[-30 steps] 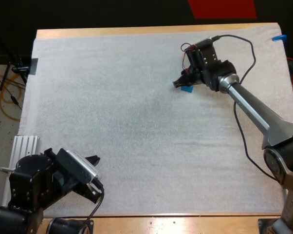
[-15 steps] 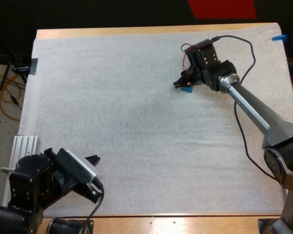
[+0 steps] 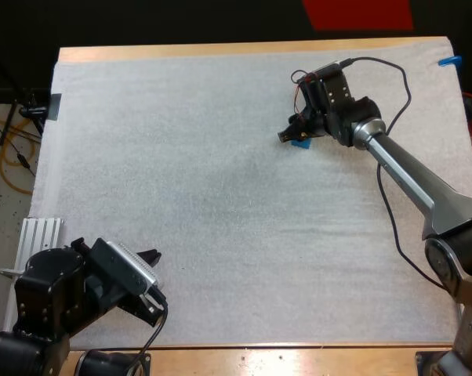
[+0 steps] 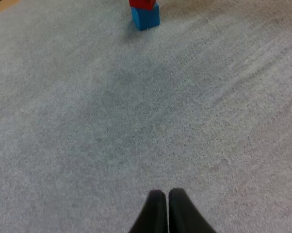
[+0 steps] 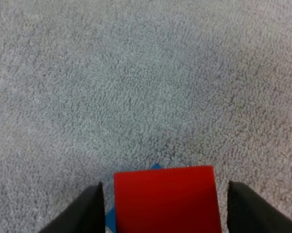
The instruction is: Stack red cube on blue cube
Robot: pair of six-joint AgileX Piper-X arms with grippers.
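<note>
The red cube (image 5: pixel 166 201) sits on top of the blue cube (image 4: pixel 146 17), and the pair stands on the white mat (image 3: pixel 181 164) towards its far side, right of the middle as the high view shows it. The right gripper (image 3: pixel 293 134) is directly at the stack, its arm reaching in from the right edge across the mat. From the right wrist view its two black fingers (image 5: pixel 88 211) stand apart on either side of the red cube, with a strip of mat showing between each finger and the cube's face, so the gripper is open and touches neither side. In that same view the red cube lies sharply turned against the one below it: a blue corner peeks out past its far edge and another bit of blue shows at the side near one finger. In the high view only a small part of the blue cube shows beneath the gripper, resting on the mat. The left gripper (image 4: pixel 168 206) is well apart from the cubes, over the mat's near left corner, where its arm comes in. Its fingers are pressed together at the tips with nothing between them, closed on nothing, and they point across the bare mat towards the stack far ahead. The mat covers nearly all of the wooden tabletop (image 3: pixel 220 50), whose bare edge shows along the far side.
</note>
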